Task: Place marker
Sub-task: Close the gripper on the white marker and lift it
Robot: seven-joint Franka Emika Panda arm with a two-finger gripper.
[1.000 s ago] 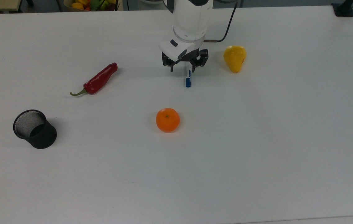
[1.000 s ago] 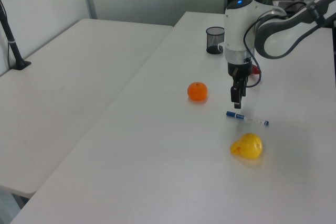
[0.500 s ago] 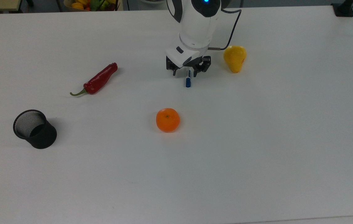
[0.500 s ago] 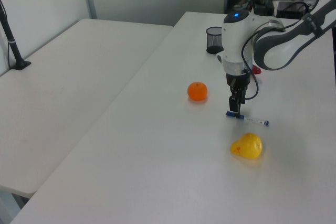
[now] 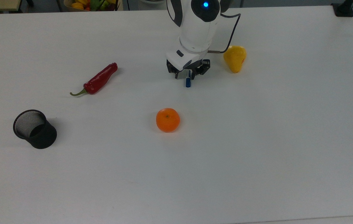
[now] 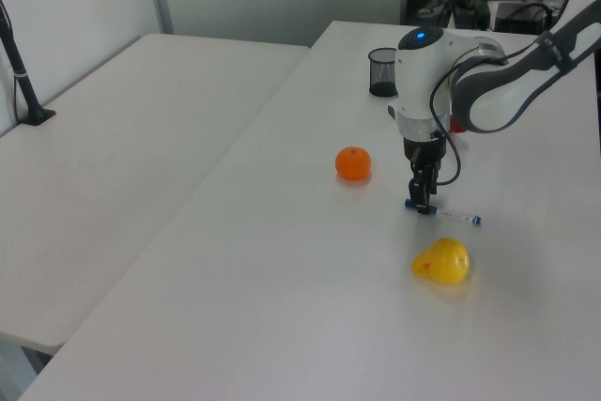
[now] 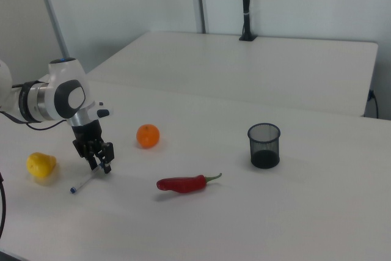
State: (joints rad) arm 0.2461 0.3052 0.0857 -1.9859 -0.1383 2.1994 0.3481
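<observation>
Since a second ago the gripper (image 5: 188,74) has come down from above the marker (image 5: 188,81) until its fingers sit on either side of the pen's shaft, while the pen itself has not shifted on the table (image 5: 257,140); the red pepper (image 5: 97,80), the orange (image 5: 167,119), the yellow pear (image 5: 234,58) and the black mesh cup (image 5: 34,128) lie where they were.

In the top view the upper part of the pen is hidden under the gripper body, leaving the blue cap and a short stretch of white shaft to see; the arm is cut off at the top view's upper edge; whether the fingertips press the shaft or stand just off it cannot be made out, so the grip cannot be told.

The marker (image 6: 441,214) lies flat on the table between the pear (image 6: 441,261) and the orange (image 6: 353,163); its long axis runs up and down in the top view, cap toward the orange, and in the left view it runs left to right, cap at the left under the gripper (image 6: 420,205), small blue tip at the right.

The arm reaches down steeply, wrist near vertical, fingers pointing at the tabletop; in the right view the gripper (image 7: 101,165) stands over the upper end of the marker (image 7: 84,182).
</observation>
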